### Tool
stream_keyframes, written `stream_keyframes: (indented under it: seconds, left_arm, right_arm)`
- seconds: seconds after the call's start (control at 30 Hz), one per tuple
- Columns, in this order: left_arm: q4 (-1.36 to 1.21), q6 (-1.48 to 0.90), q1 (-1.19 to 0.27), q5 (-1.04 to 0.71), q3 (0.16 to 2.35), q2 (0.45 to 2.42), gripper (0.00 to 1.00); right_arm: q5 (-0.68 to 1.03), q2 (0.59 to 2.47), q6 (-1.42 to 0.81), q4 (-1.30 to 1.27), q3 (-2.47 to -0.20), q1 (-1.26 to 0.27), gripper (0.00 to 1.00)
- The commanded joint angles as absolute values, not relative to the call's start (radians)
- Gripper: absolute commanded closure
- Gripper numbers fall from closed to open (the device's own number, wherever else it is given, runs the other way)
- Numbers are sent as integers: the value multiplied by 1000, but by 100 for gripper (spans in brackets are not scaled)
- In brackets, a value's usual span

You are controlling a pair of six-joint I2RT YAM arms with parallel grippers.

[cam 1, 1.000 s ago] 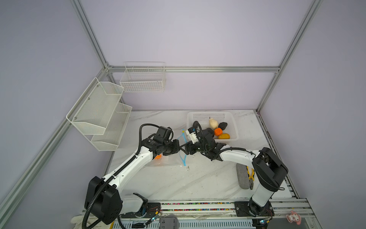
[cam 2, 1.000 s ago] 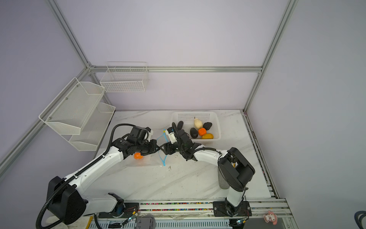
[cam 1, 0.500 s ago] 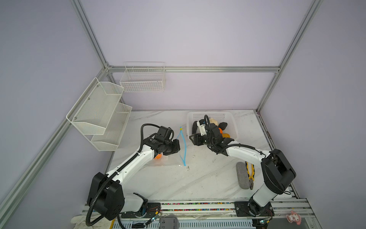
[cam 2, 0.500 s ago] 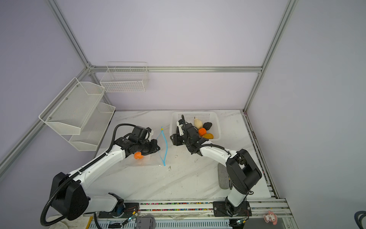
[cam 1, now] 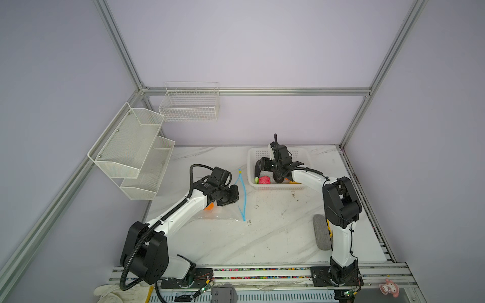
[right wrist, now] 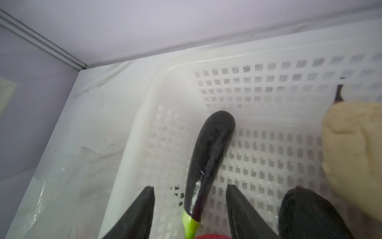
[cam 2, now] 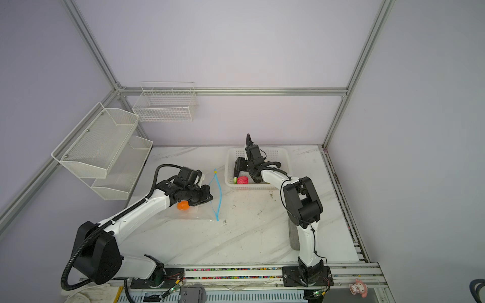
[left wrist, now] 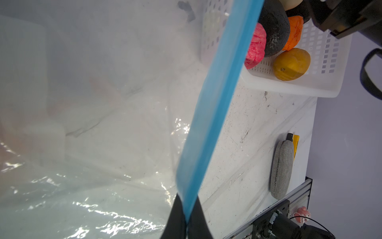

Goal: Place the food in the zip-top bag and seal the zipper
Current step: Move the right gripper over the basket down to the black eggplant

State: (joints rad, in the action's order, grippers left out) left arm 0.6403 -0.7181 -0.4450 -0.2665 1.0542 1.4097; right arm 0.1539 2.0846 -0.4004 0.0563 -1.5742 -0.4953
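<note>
Blue zipper (left wrist: 217, 99) being pinched by closed left fingers (left wrist: 175, 219), propping bag (left wrist: 103, 103) open; right fingers (right wrist: 136, 215), spread, still above eggplant (right wrist: 208, 157) in basket (right wrist: 268, 87). Next: closing squarely, lifting clear.

This is a robotics lab test cell. A left arm (cam 1: 178, 212) and a right arm (cam 1: 341, 204), 2 in all, are bolted to a slotted rail (cam 1: 262, 274) at the front of a marble-patterned tabletop (cam 1: 262, 236), with a bare circuit board (cam 1: 203, 288) and loose wiring by their bases. Plain lilac panels (cam 1: 236, 39) in an aluminium extrusion frame (cam 1: 262, 91) box the bench in. They carry a wire basket (cam 1: 190, 105) and a 2-tier mesh shelf (cam 1: 126, 147), and foam toy food (cam 1: 264, 180) sits in a perforated plastic basket (cam 1: 278, 186).
</note>
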Motion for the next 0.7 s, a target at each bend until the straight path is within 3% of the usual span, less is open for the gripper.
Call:
stream_keyframes:
  seconds: [0.0,0.27,0.67]
  left_arm:
    - [615,-711,-438,-288,1119,1405,100]
    - [617,-710,-438,-290,1115,1440,100]
    - [617,-703,-437,-301,1126,1450,100]
  right_arm:
    - [110,2144,-462,166,-1675,-496,39]
    - [95,2292,-502,253,-1857,-489,29]
    - [88,2427,-508,297,-2010,-472,33]
